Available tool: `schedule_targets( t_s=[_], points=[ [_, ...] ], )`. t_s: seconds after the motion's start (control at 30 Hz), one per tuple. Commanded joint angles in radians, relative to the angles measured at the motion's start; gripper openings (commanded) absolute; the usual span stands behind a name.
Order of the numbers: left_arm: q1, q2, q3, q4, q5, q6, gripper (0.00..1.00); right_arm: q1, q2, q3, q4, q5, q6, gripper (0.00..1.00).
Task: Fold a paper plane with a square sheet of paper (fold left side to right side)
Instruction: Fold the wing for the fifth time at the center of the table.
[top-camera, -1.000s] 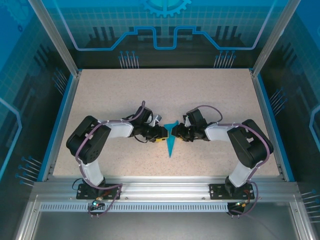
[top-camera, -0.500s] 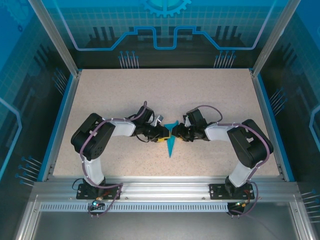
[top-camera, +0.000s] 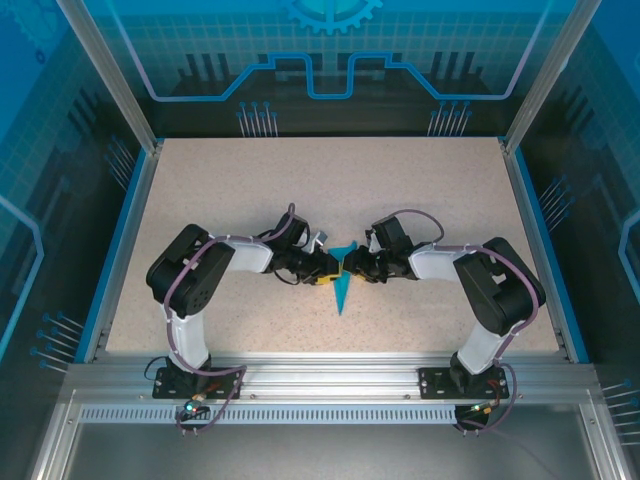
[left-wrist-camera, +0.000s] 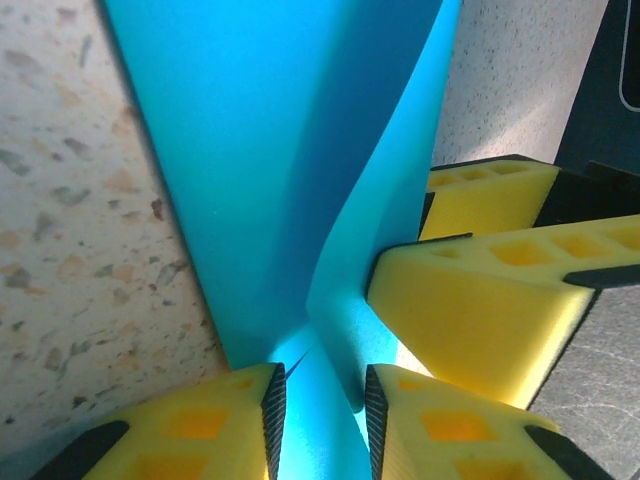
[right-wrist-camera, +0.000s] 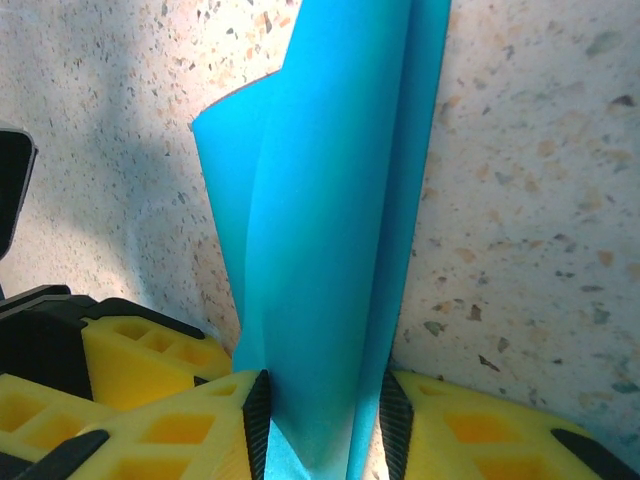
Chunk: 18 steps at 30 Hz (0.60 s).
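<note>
The teal-blue paper plane lies mid-table, its sharp tip pointing toward the near edge. My left gripper and right gripper meet nose to nose over its wide far end. In the left wrist view a raised fold of the plane runs down between my left gripper's pads and fills the gap. The right gripper's yellow fingers press against the same fold. In the right wrist view the plane's upright layers span my right gripper from pad to pad.
The speckled tabletop stretches wide on all sides of the plane. Blue rails edge the table left and right, and an aluminium frame carries both arm bases at the near edge.
My left arm's upper link has swung slightly to the right and its jaws have narrowed a little on the fold. The plane and the right arm have stayed put.
</note>
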Motion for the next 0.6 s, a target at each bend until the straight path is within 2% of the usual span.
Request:
schedule_targets(
  t_s=[0.0,0.27,0.57],
  points=[
    [-0.002,0.021,0.031,0.018,0.033,-0.015,0.31,0.016,0.062,-0.011,-0.058,0.024,-0.021,0.37],
    [-0.006,0.039,0.044,0.009,0.027,-0.012,0.24,0.017,0.061,-0.007,-0.06,0.022,-0.022,0.37],
    [-0.005,0.02,0.039,-0.033,-0.03,0.013,0.05,0.017,0.064,-0.008,-0.061,0.019,-0.025,0.38]
  ],
)
